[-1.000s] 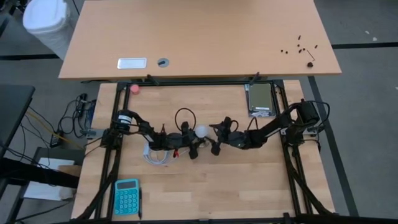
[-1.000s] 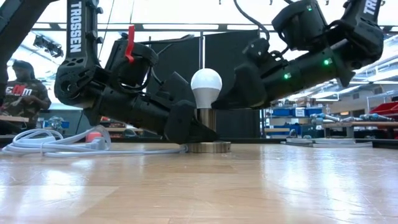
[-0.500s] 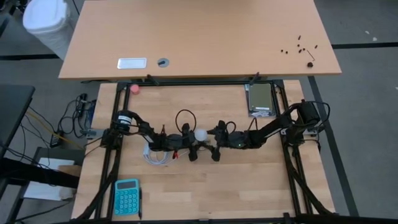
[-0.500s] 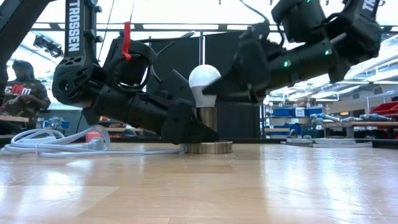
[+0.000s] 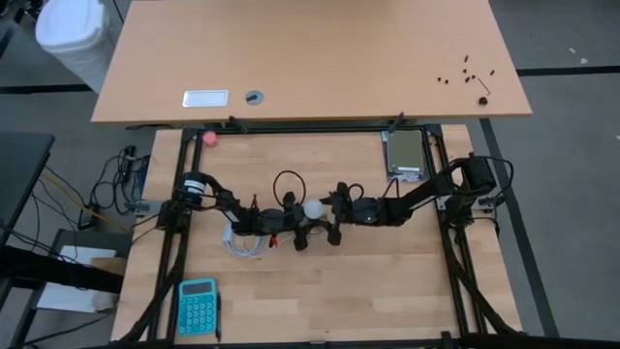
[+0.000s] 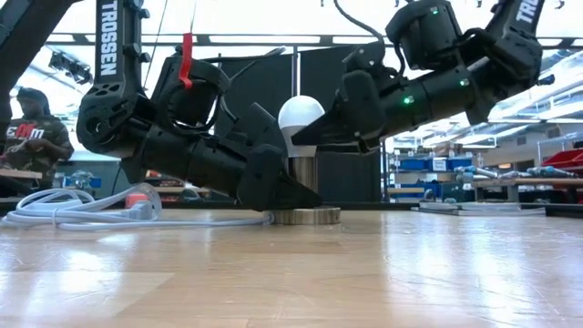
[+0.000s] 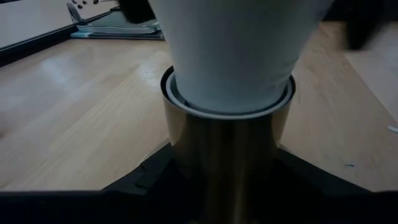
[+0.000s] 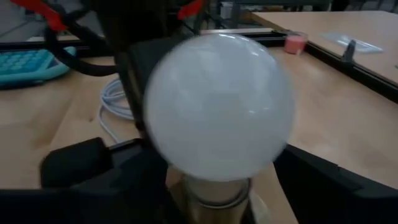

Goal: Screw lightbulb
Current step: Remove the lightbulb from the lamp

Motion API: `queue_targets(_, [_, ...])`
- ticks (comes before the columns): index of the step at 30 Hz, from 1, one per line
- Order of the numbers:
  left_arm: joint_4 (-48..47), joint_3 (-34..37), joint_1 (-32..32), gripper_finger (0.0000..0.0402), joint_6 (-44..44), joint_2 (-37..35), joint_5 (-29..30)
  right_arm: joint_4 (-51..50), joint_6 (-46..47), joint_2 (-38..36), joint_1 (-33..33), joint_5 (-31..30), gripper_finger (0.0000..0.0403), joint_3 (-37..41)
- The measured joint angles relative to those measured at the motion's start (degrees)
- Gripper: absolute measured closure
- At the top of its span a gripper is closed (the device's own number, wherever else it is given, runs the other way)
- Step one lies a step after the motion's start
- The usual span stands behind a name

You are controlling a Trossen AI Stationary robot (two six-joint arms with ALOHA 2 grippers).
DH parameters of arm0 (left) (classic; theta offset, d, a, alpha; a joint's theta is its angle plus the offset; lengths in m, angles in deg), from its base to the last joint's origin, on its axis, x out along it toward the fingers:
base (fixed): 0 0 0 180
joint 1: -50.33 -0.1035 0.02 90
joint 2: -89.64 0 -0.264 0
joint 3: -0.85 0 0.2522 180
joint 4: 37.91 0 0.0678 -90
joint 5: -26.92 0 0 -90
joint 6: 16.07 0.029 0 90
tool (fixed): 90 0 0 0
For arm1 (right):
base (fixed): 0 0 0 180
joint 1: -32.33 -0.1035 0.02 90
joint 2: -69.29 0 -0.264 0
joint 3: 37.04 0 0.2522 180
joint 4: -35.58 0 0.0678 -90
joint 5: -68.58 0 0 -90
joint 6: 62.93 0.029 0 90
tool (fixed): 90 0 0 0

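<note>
On the wooden table (image 5: 387, 281), the lightbulb (image 6: 301, 114) stands upright in its brass socket (image 6: 304, 173). My left gripper (image 7: 217, 186) clamps the socket; my right gripper (image 6: 314, 137) straddles the globe, closure unclear. I'd grip squarely, twist gently.

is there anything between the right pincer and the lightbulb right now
Nothing visible. The right pincer is at the lightbulb's globe with no object between them. The bulb already sits upright in the metal socket, which the left pincer steadies at its base.
</note>
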Motion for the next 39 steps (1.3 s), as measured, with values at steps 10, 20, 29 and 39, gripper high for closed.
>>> queue_targets(10, [0.0,0.0,0.0,0.02,0.4,0.0,0.3,-0.1,-1.7,0.0,1.0,3.2,0.0212,0.2])
queue_targets(20, [0.1,0.1,0.0,0.02,0.7,0.0,-1.3,-0.2,-3.7,0.0,3.7,11.7,0.0234,0.3])
queue_targets(29, [-0.1,0.0,0.0,0.02,2.4,0.0,-5.1,1.0,-9.6,0.0,12.0,36.6,0.0235,1.6])
queue_targets(39, [0.2,0.0,0.0,0.02,3.3,0.0,-5.6,0.4,-4.7,0.0,17.5,49.8,0.0227,1.6])
